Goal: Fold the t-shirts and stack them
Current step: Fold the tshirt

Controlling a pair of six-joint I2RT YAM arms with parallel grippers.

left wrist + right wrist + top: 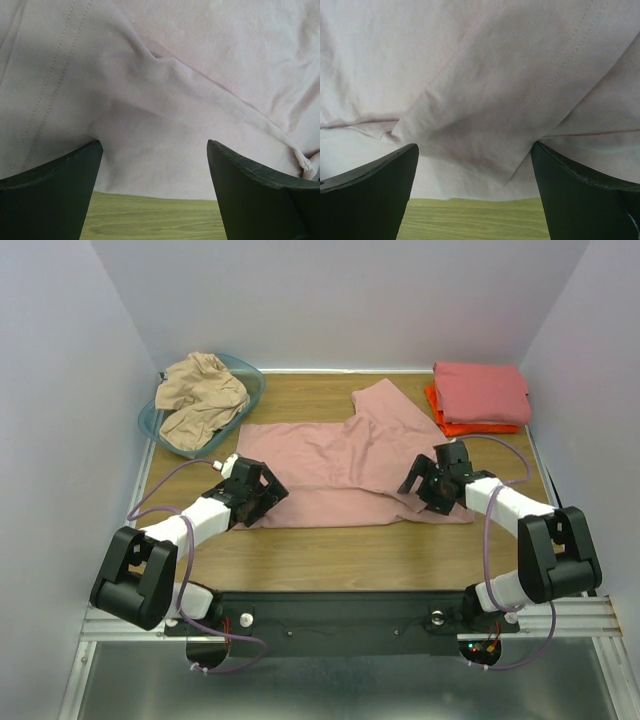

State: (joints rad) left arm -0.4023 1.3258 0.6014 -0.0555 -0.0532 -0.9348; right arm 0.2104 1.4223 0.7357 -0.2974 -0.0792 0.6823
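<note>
So, starting nearest: the left gripper [263, 490] and right gripper [421, 483] both hang with jaws spread wide and nothing in them. Each is at a near corner of the dusty pink t-shirt [330, 465], left at about 8 o'clock and right at about 4. Neither arm looks any closer than the other.

The shirt lies flat mid-table [330, 555], long axis running 9 to 3, with one flap poking out toward 12.

The wrist cams show what the top one can't. The hem lies straight ahead at 12 between the fingers, with bare wood just in front, and on the right side there's a doubled, stitched flap.

Farther back, only the top cam shows the rest:
- the coral pink shirt [480, 390], folded on the orange one [447, 426], at 1 o'clock
- the tan shirt [200, 395], crumpled in the teal basket [252, 378], at 11
</note>
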